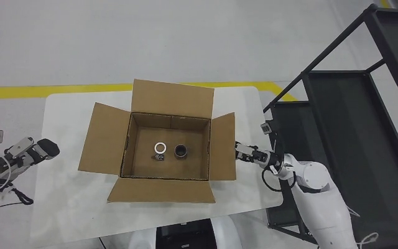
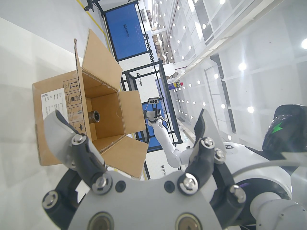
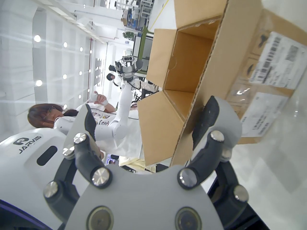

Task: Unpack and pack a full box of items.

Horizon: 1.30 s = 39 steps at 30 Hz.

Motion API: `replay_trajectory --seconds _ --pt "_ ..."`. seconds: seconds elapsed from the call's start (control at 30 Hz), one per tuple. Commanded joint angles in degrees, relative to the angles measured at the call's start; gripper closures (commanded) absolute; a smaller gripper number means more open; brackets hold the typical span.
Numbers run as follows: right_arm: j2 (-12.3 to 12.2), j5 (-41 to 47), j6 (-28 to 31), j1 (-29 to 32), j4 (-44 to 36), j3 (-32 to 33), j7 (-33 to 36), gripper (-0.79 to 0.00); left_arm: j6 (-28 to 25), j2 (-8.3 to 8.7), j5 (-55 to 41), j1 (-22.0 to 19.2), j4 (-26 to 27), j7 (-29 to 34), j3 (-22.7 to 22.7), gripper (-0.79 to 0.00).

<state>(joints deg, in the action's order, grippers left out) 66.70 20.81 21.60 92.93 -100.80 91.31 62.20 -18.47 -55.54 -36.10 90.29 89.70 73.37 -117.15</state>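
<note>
An open cardboard box [image 1: 168, 99] stands mid-table with its four flaps spread out. On its floor lie a white ring [image 1: 160, 147], a dark metal cylinder [image 1: 180, 150] and a small dark part [image 1: 160, 158]. My left gripper [image 1: 45, 149] hovers at the table's left edge, well clear of the box, open and holding nothing [image 2: 129, 125]. The left wrist view looks into the box [image 2: 60, 101] and shows the cylinder [image 2: 93, 116]. My right gripper [image 1: 241, 151] is at the box's right flap [image 1: 224, 146]. It is open [image 3: 148, 118], and the flap's edge [image 3: 191, 101] runs between its fingers.
The white table [image 1: 68, 205] has free room to the left of and in front of the box. A black metal rack [image 1: 336, 112] stands close to the table's right side, behind my right arm. A yellow floor line [image 1: 62, 90] runs beyond the far edge.
</note>
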Motion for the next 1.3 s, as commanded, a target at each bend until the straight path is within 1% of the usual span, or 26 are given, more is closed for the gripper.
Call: replay_trajectory --seconds 0.0,0.17,0.23,0.4,0.53,1.13,1.27 --pt "0.1 0.5 0.0 -1.0 -0.7 -1.8 0.1 -0.785 0.1 0.04 -0.2 -0.1 -0.1 0.0 0.2 -0.785" --pt "0.4 -1.2 0.0 -4.4 -1.6 -7.2 -0.4 -0.785 0.0 0.15 -0.5 -0.1 -0.3 0.2 0.7 -0.785" --pt "0.4 -3.7 0.2 -5.8 -1.6 -9.2 -0.8 -0.785 0.0 0.18 -0.8 0.0 -0.2 0.3 0.7 -0.785" --pt "0.4 -17.0 -0.4 -8.1 -2.3 -12.5 -4.8 -0.785 -0.1 0.32 -1.3 0.6 -0.1 0.6 0.1 -0.785" --pt "0.4 -21.4 -1.1 -8.2 -3.2 -14.3 -7.4 -0.785 -0.1 0.43 -1.6 0.9 -0.1 0.7 -0.3 -0.785" --pt "0.4 -21.4 -1.2 -8.3 -3.3 -14.5 -7.6 -0.785 -0.3 0.51 -1.8 1.4 0.1 0.8 -0.1 -0.785" --pt "0.8 -24.2 -3.6 -11.5 -2.2 -18.2 -9.9 -0.785 -0.3 0.51 -1.8 1.4 0.1 0.8 -0.1 -0.785"
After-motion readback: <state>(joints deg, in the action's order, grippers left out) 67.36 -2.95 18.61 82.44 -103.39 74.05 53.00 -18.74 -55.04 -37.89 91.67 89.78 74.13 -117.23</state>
